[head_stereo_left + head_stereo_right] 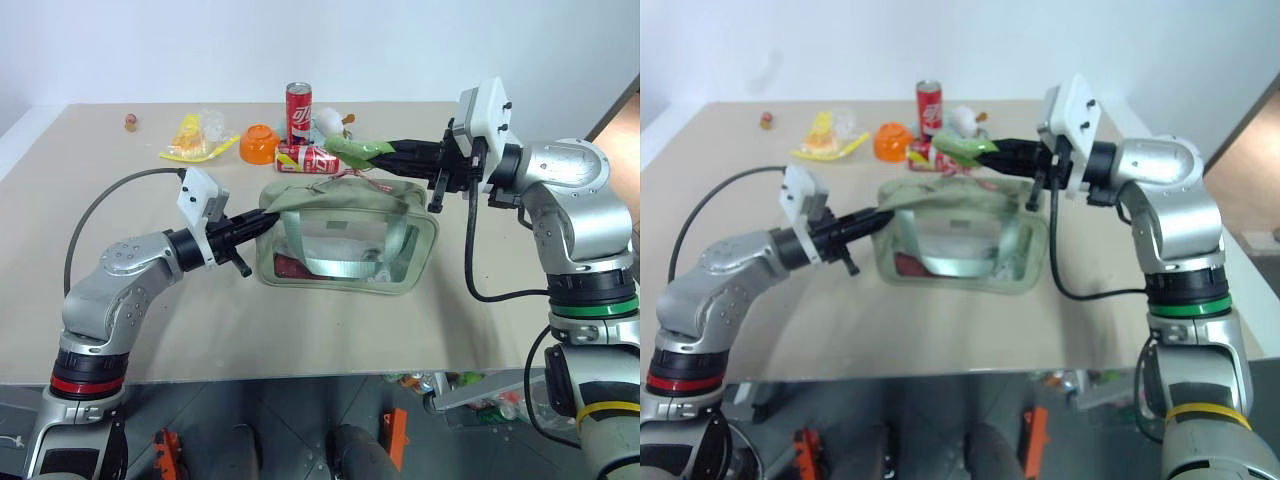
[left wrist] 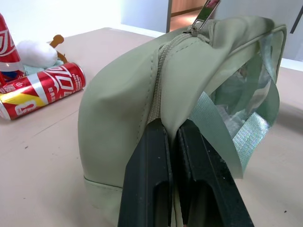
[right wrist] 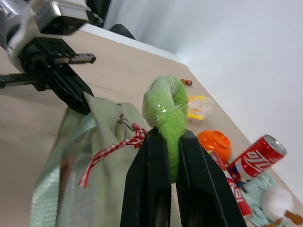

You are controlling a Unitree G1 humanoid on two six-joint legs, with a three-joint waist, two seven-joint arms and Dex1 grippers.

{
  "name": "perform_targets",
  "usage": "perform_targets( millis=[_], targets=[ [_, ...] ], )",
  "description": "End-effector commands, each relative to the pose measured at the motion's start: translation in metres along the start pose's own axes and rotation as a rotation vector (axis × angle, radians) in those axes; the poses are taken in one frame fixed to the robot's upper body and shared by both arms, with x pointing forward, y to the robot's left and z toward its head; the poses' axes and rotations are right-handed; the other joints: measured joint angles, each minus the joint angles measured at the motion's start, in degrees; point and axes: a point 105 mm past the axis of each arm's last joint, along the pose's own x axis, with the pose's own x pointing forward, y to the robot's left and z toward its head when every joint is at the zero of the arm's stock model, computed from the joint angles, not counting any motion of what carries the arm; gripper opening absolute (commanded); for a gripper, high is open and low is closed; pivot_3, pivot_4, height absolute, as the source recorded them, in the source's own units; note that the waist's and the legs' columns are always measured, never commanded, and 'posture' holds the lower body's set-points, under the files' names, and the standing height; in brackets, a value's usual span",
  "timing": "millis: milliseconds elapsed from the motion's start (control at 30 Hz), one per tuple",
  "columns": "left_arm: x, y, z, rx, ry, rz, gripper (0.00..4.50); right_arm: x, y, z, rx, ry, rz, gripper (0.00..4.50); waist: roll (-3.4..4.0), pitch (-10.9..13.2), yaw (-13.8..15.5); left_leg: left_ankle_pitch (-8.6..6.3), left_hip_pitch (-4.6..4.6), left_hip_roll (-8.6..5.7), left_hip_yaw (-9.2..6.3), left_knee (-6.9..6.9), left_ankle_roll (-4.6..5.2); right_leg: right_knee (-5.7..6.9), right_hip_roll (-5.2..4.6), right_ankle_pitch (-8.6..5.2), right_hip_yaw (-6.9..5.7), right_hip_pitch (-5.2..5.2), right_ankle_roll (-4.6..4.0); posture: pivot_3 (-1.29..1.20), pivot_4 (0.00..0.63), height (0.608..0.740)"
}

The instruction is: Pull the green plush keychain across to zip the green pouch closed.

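1. Fingers of the right gripper (image 3: pixel 163 156) are clenching the green plush keychain (image 3: pixel 164 106), which is sitting just beyond the middle of the green pouch's back edge, at about 12 o'clock from the pouch's middle in the head view.
2. Fingers of the left gripper (image 2: pixel 173 142) are pinching the pouch's fabric at its left end, at about 9 o'clock, right where the zipper seam is running down.
3. Between the keychain and the zipper pull (image 3: pixel 124 122), a red-and-white checked ribbon (image 3: pixel 111 151) is hanging.
4. Judging progress: the left wrist view is showing closed zipper teeth from the pinched end up to the pull about midway along the pouch's top; whether the last stretch at the right end is shut I cannot tell.
5. Beyond the pouch on the counter (image 1: pixel 120 310), at 12 o'clock, one red can (image 1: pixel 299 113) is standing and another red can (image 1: pixel 308 158) is lying on its side.
6. Further toward 10 and 11 o'clock, an orange bowl (image 1: pixel 259 144) and a yellow snack bag (image 1: pixel 192 138) are resting well apart from the pouch.
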Motion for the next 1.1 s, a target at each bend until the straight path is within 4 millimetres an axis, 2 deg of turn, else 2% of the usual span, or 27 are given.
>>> perform_targets(
  millis=[33,267,500,633,767,833,1000,1100],
  targets=[
    [-0.004,0.008,0.010,0.023,-0.010,0.050,0.00,-0.022,-0.026,0.020,-0.088,-0.018,-0.113,0.04,0.00,0.00,0.00,0.00,0.00,0.00,0.00,0.00,0.00,0.00,0.00,0.00,0.00,0.00,0.00,0.00,0.150,0.740],
    [-0.005,0.007,0.009,0.040,0.006,0.050,0.00,-0.031,-0.031,0.012,-0.093,0.010,-0.144,0.04,0.00,0.00,0.00,0.00,0.01,0.01,0.00,-0.01,0.00,0.00,0.01,0.00,0.00,0.00,0.00,0.00,0.150,0.740],
    [-0.007,0.005,0.014,0.073,-0.003,0.070,0.00,-0.067,-0.053,-0.004,-0.079,0.094,-0.295,0.04,0.00,0.00,-0.01,0.00,0.01,0.00,0.01,-0.01,0.00,-0.01,0.00,0.00,0.01,0.00,0.00,0.00,0.150,0.740],
    [-0.003,0.009,0.020,0.102,-0.040,0.147,0.00,-0.101,-0.063,-0.027,-0.038,0.197,-0.473,0.04,0.00,0.00,0.01,0.00,0.01,0.00,0.01,-0.04,0.00,-0.02,0.00,-0.01,0.02,0.00,-0.02,0.00,0.150,0.740],
    [-0.003,0.013,0.022,0.118,-0.061,0.205,0.00,-0.114,-0.059,-0.050,0.006,0.274,-0.597,0.04,-0.01,0.01,-0.04,0.00,0.01,-0.03,0.03,-0.04,0.00,-0.03,-0.02,0.00,0.06,0.01,-0.02,0.00,0.150,0.740],
    [-0.003,0.012,0.020,0.120,-0.062,0.213,0.00,-0.109,-0.049,-0.062,0.046,0.286,-0.629,0.04,-0.01,0.01,-0.10,0.00,0.02,-0.02,0.05,-0.04,-0.01,-0.02,-0.01,0.00,0.10,-0.01,0.00,0.00,0.150,0.740],
    [0.001,0.012,0.019,0.113,-0.071,0.214,0.00,-0.078,-0.007,-0.102,0.141,0.331,-0.608,0.04,-0.01,0.01,-0.45,0.02,0.07,-0.01,0.01,-0.08,-0.04,-0.01,0.03,-0.01,0.09,0.02,0.02,0.00,0.150,0.740],
    [0.004,0.011,0.020,0.106,-0.079,0.210,0.00,-0.065,0.011,-0.126,0.190,0.356,-0.612,0.04,0.00,0.01,-0.59,0.03,0.07,-0.02,0.03,-0.04,-0.06,-0.02,0.02,0.00,0.11,0.04,0.13,0.00,0.150,0.740]
  ],
)
